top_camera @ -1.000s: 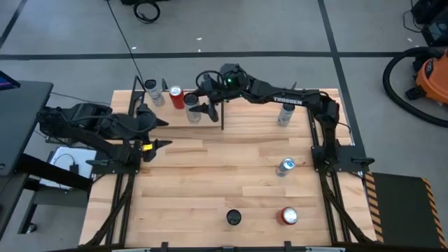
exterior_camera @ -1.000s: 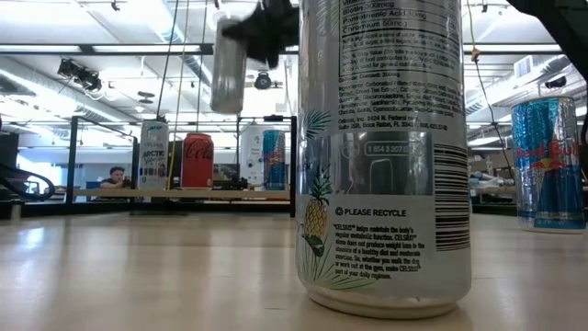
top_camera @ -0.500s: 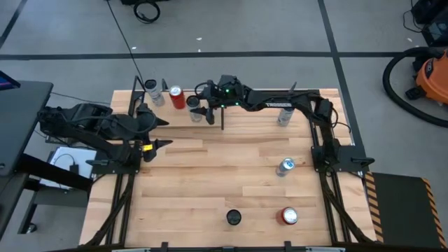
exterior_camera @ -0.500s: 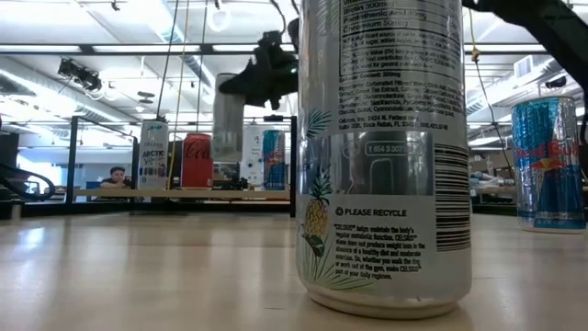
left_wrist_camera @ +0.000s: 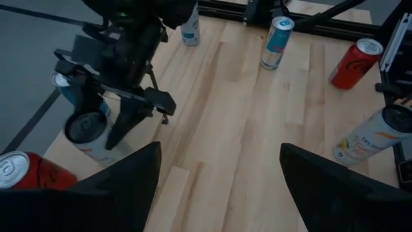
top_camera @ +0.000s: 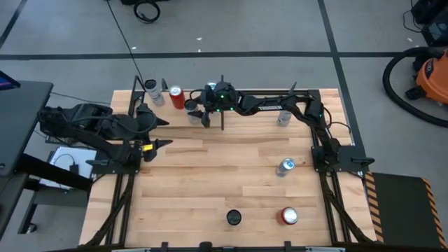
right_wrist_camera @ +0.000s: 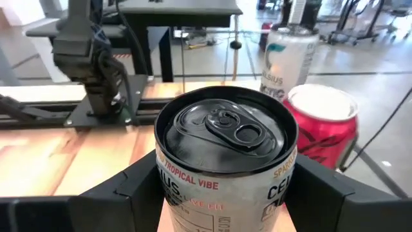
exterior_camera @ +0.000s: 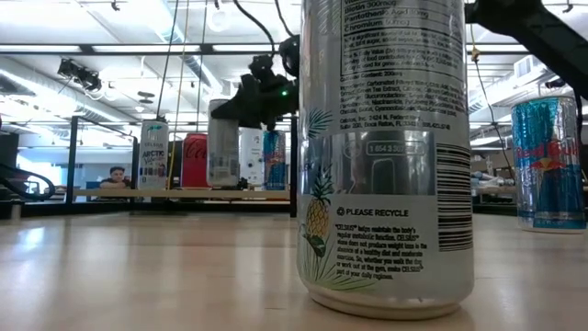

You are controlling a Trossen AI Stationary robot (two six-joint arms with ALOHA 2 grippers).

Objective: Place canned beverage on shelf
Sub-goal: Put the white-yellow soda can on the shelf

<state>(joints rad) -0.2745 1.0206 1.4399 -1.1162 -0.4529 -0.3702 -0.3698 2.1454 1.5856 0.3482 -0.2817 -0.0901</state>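
A silver can (right_wrist_camera: 225,154) is pinched between the fingers of the right end effector (top_camera: 198,110), which is stretched out over the shelf (top_camera: 210,116) at the worktop's far edge, toward the far-left corner. In the low view the can is seen upright, with its base at or just above the shelf board; whether it rests there cannot be told. A red can (top_camera: 176,96) stands just beside it on the shelf, with a white can (top_camera: 151,91) further along, and a blue can (exterior_camera: 274,159) shows behind. The main risk is judged to be contact with the red can: if the silver can is released while tilted or not fully seated, it could be tipped against that neighbour and a row of cans could be toppled. A neighbour could also be clipped by the spreading fingers, since the gap is narrow. The left end effector (top_camera: 155,131) is held spread and empty near the worktop's left edge.
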